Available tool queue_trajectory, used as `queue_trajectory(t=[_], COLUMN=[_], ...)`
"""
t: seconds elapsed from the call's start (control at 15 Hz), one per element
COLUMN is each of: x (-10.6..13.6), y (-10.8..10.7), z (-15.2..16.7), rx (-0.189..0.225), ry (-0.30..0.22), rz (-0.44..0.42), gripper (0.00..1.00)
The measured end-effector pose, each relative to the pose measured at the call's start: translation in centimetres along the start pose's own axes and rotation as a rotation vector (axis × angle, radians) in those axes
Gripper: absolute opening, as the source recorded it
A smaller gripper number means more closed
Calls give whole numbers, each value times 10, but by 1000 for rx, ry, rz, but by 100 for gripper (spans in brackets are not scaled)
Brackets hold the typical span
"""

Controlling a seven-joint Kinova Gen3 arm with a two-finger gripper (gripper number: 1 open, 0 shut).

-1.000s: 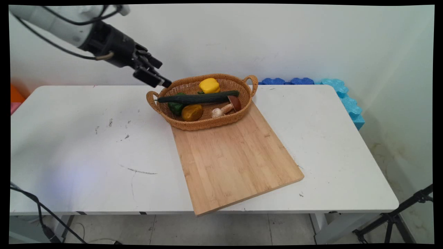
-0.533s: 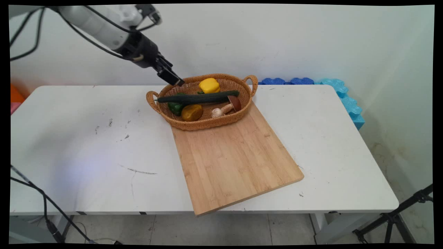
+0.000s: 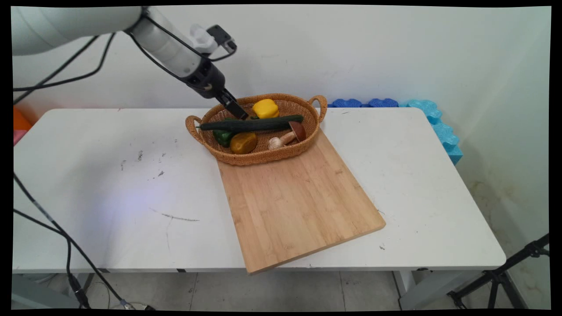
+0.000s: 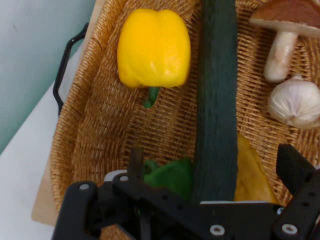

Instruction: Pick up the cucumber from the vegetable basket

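Swung rightward from upper left, the end effector (image 3: 240,115) now hangs open-fingered over the basket (image 3: 307,140), straddling the cucumber (image 3: 263,123). It looks stiff, light and smooth; mid-length seems the best hold.

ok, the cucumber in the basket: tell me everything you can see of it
The cucumber is long, dark green, matte and finely bumpy. It lies lengthwise across the wicker basket, its thin stem end reaching the left rim. It rests over the green pepper and the orange-yellow pepper, with the yellow pepper behind it and the mushroom near its right end. The gripper hangs just above it, fingers spread either side in the hand view.
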Motion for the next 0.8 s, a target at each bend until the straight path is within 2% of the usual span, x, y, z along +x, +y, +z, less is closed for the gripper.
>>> queue_trajectory(t=[0.47,0.8], x=[9,11], y=[4,5], z=[47,64], rx=[-17,-25], ry=[-44,-59], rz=[-18,-20], gripper=[100,100])
